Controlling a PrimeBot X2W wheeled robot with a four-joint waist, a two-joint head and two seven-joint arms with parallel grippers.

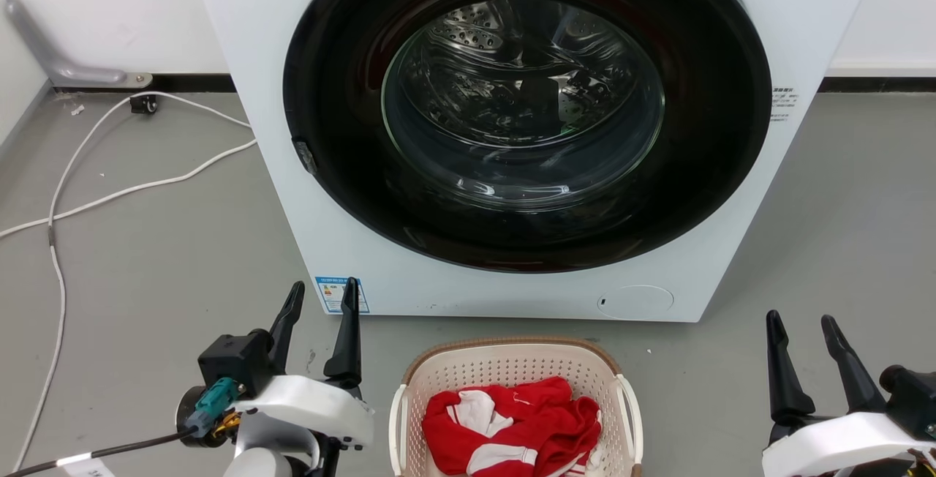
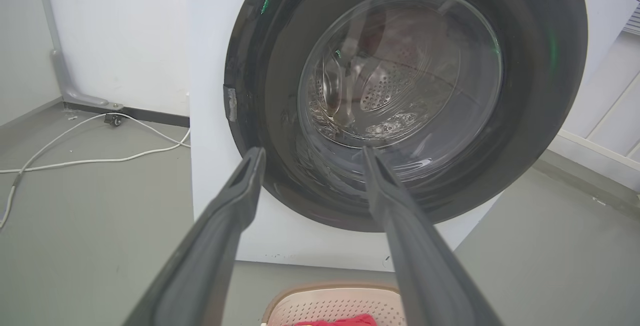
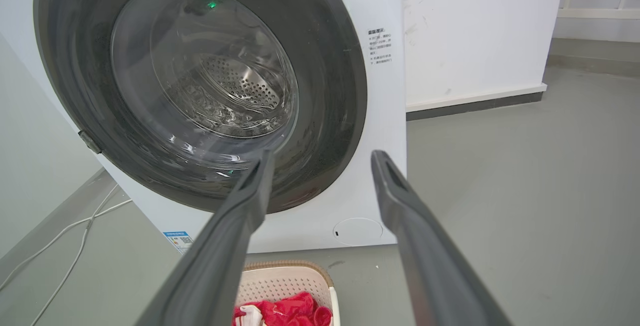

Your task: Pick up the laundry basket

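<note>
Head view: laundry basket (image 1: 504,367), handles (image 1: 395,418) sideways; left gripper (image 1: 324,285), right gripper (image 1: 799,316) fingers (image 1: 345,338) spread, empty.

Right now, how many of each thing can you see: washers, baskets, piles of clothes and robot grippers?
Washing machine: 1
Laundry basket: 1
Red-and-white clothes pile, in the basket: 1
Grippers: 2, the left gripper and the right gripper, both open
Total: 5
</note>
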